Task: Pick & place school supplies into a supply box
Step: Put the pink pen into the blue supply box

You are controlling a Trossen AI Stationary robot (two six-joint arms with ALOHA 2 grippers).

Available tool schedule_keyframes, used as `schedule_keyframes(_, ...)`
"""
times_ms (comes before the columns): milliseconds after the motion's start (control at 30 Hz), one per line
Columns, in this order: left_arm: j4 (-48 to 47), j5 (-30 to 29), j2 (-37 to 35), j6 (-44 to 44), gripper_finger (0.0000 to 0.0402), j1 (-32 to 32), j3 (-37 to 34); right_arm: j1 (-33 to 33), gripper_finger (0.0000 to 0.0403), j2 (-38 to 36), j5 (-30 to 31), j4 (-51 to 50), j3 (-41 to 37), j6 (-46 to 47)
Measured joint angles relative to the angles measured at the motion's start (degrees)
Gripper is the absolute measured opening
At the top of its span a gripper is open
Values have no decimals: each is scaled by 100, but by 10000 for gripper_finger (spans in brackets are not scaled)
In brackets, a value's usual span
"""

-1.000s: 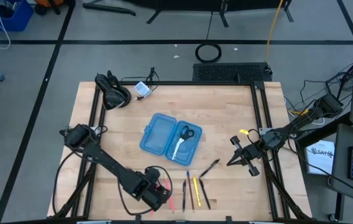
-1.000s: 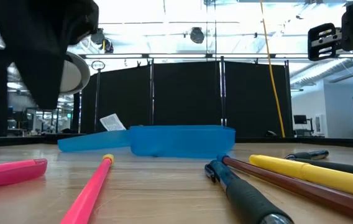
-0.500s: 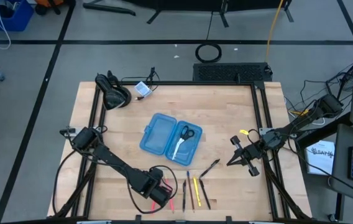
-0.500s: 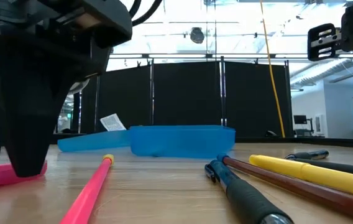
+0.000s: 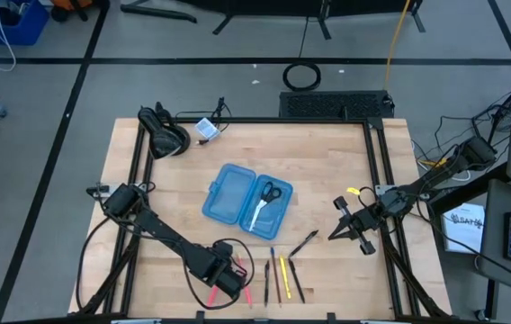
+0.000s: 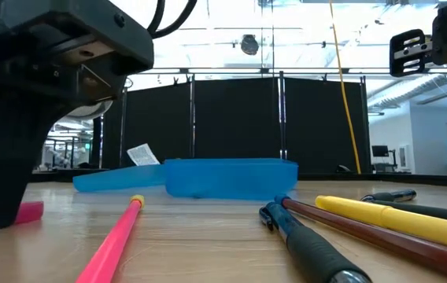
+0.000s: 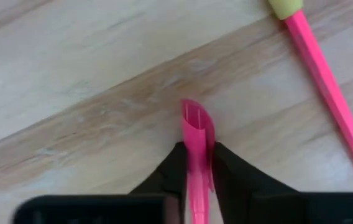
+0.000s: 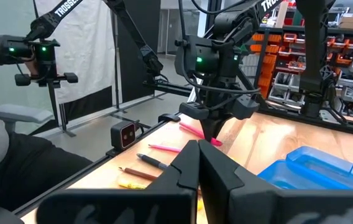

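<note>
- Pink pen (image 7: 196, 146), flat on the wooden table (image 5: 327, 162) near its front edge, is what the left gripper (image 7: 195, 163) has come down over: the two dark fingers sit on either side of the barrel and pinch it, with the pen's slanted tip poking out past them. It looks like a grip made low on the wood so the thin thing cannot roll away.
- Just beside it lies a second pink pencil (image 6: 117, 240) with a yellow end, apart from the fingers, so only one item is being taken.
- Further along the same edge wait the other loose pens, a yellow one (image 6: 397, 220) and dark ones (image 6: 310, 251), laid roughly side by side, untouched.
- The supply box (image 5: 246, 200) lies open in the middle of the table, both blue halves facing up, with the scissors (image 5: 264, 200) already resting in one half; open like that, it can take a pen dropped in from above.
- The right gripper (image 8: 198, 165) hangs clear at the right side of the table, fingers shut on nothing, I judge simply out of the way.
</note>
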Motion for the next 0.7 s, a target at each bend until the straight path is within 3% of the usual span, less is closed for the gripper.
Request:
schedule_keyframes(333, 227, -46, -41, 385, 45, -6, -9, 0, 0, 0, -2, 0, -1, 0)
schedule_keyframes(700, -87, -985, -638, 661, 44, 15, -25, 0, 0, 2, -4, 0, 0, 0)
